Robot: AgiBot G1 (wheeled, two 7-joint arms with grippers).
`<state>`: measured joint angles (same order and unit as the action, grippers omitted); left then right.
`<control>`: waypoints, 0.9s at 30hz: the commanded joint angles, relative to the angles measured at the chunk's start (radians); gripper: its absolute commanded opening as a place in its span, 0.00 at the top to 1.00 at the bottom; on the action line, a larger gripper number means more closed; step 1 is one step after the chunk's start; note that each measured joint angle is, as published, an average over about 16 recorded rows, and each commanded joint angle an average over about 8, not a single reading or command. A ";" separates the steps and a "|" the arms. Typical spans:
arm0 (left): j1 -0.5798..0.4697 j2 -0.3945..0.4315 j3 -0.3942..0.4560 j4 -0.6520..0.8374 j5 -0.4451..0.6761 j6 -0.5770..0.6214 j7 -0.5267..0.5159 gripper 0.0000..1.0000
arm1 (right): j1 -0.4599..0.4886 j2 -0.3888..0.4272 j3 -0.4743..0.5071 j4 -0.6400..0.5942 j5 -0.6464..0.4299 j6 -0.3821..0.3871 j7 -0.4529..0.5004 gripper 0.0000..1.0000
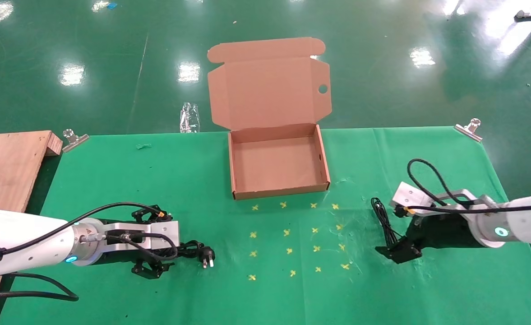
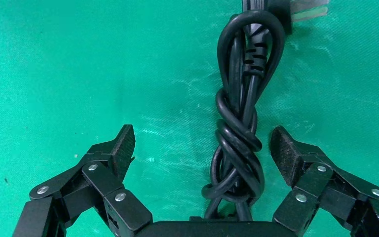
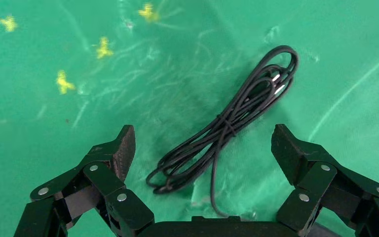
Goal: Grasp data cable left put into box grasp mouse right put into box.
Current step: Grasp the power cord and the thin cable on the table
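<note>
left pincer (image 2: pixel 202 148) is wide open straddling the data cable (image 2: pixel 239 133) on the bench, so I'd drop straight down and pinch the knotted middle, while the right pincer (image 3: pixel 202 148) hovers spread over the mouse's wire.

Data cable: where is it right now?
The data cable lies coiled on the green cloth at the robot's left, between the open fingers of the left gripper, well short of the box.
</note>
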<state>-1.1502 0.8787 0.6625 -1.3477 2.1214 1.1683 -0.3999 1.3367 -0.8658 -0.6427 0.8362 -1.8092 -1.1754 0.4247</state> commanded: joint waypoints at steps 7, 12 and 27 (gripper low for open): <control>0.000 0.000 0.000 0.000 0.000 0.000 0.000 0.08 | 0.039 -0.072 -0.005 -0.172 -0.014 0.049 -0.060 0.00; 0.000 0.001 0.000 0.000 0.000 0.000 0.000 0.70 | 0.046 -0.085 -0.008 -0.216 -0.021 0.059 -0.067 0.58; 0.000 0.000 0.000 0.000 0.000 0.000 0.000 1.00 | 0.043 -0.077 -0.006 -0.194 -0.015 0.054 -0.066 1.00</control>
<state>-1.1499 0.8787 0.6625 -1.3475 2.1211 1.1681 -0.3998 1.3795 -0.9435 -0.6484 0.6414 -1.8246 -1.1209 0.3592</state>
